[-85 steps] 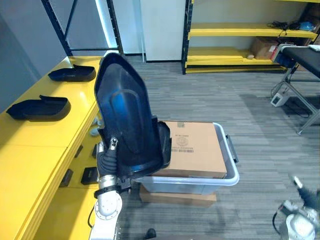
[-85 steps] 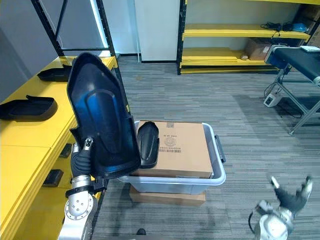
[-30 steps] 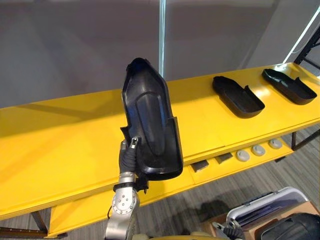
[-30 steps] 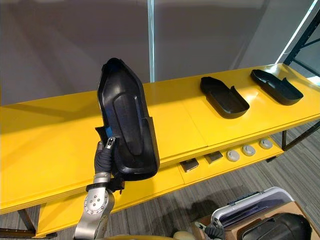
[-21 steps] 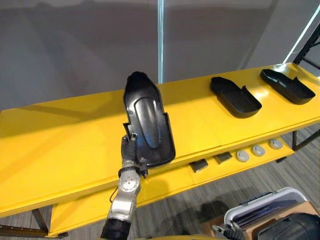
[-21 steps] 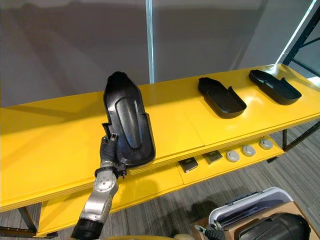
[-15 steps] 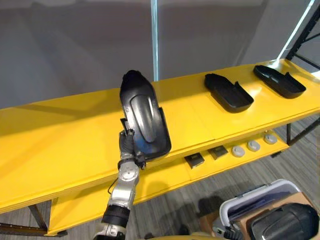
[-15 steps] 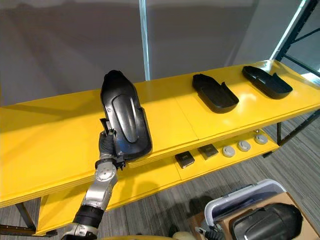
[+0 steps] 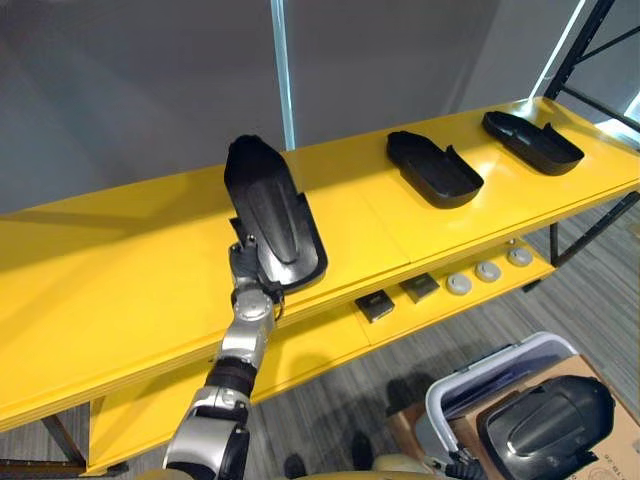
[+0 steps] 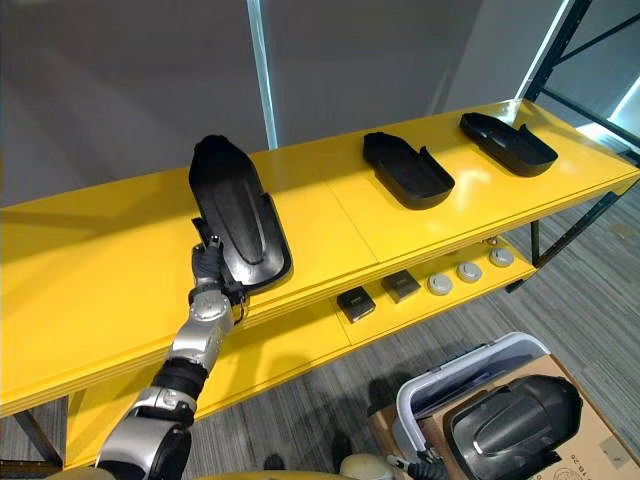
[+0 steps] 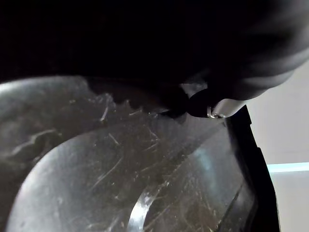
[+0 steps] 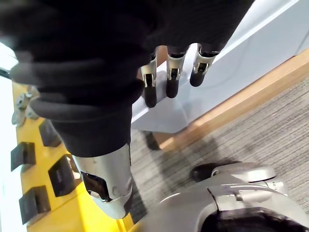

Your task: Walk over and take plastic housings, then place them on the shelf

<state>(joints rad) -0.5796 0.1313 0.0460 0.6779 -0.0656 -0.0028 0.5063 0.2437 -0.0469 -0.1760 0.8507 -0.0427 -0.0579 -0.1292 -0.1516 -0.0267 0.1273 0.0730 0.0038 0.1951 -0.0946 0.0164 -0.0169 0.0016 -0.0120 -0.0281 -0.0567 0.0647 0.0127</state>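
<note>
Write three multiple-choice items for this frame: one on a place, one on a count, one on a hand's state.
1. Where is the black housing that the left robot hand grips?
A. on the floor
B. on the cardboard box
C. at the front edge of the yellow shelf

2. How many more lie loose on the shelf top?
A. one
B. two
C. four

3. What state is the right robot hand in?
A. open, holding nothing
B. shut on a housing
C. shut on a box flap

Answers:
1 C: the gripped end sits over the shelf's front edge, and the rest lies above the shelf top.
2 B: two housings lie further along to the right.
3 A: its fingers hang relaxed beside the grey bin, around nothing.
</note>
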